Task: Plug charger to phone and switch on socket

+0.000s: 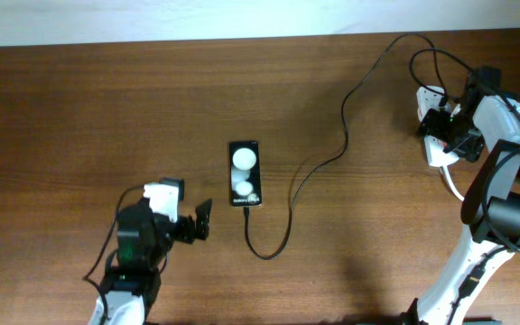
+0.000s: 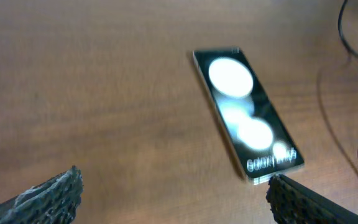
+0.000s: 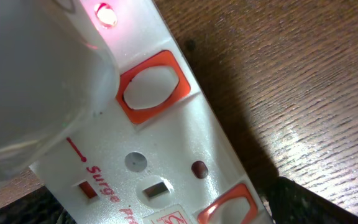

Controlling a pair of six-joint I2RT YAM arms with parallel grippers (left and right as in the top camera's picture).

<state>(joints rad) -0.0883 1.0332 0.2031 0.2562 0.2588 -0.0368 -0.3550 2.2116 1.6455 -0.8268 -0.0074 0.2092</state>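
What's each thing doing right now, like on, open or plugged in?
phone, lying flat, screen up.
charger, tip at the phone's end; plugged in or not, cannot tell.
socket, red light glowing.
left gripper, jaws open, empty.
right gripper, jaws open, above the socket.

Overhead straight down, wrists low, close (oblique) — phone [image 1: 246, 173] shared; socket [image 3: 185, 149] too

A dark brown wooden tabletop [image 1: 79, 108] carries a small black glossy rectangular smartphone [image 1: 246, 173] lying flat near its middle. A long thin black cable [image 1: 345, 117] loops from the smartphone's near short end towards the far right, where a white plastic power strip [image 1: 435, 155] lies, one small light glowing red.
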